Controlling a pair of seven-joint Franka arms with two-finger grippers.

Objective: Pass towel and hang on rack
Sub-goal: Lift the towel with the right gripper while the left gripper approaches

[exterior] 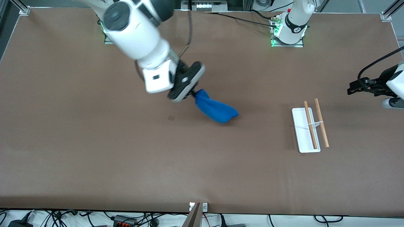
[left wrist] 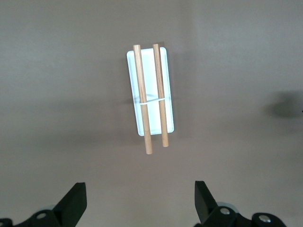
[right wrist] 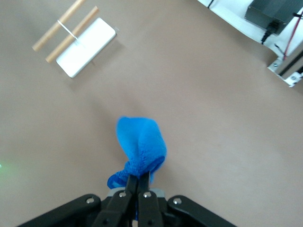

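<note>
The bright blue towel [exterior: 216, 110] hangs bunched from my right gripper [exterior: 193, 93], which is shut on one end of it over the middle of the table. In the right wrist view the towel [right wrist: 142, 142] droops from the right gripper [right wrist: 138, 180], its two fingers pinched together on the cloth. The rack [exterior: 309, 129], with a white base and two wooden rods, stands toward the left arm's end of the table. My left gripper [exterior: 352, 88] hovers open and empty beside the rack. The left wrist view shows the rack [left wrist: 150, 94] ahead of the left gripper [left wrist: 139, 203].
The brown table [exterior: 94, 157] has a small dark mark [exterior: 171, 117] near the towel. Cables and power bricks [exterior: 123, 220] lie along the edge nearest the front camera. The rack [right wrist: 75, 40] also shows in the right wrist view.
</note>
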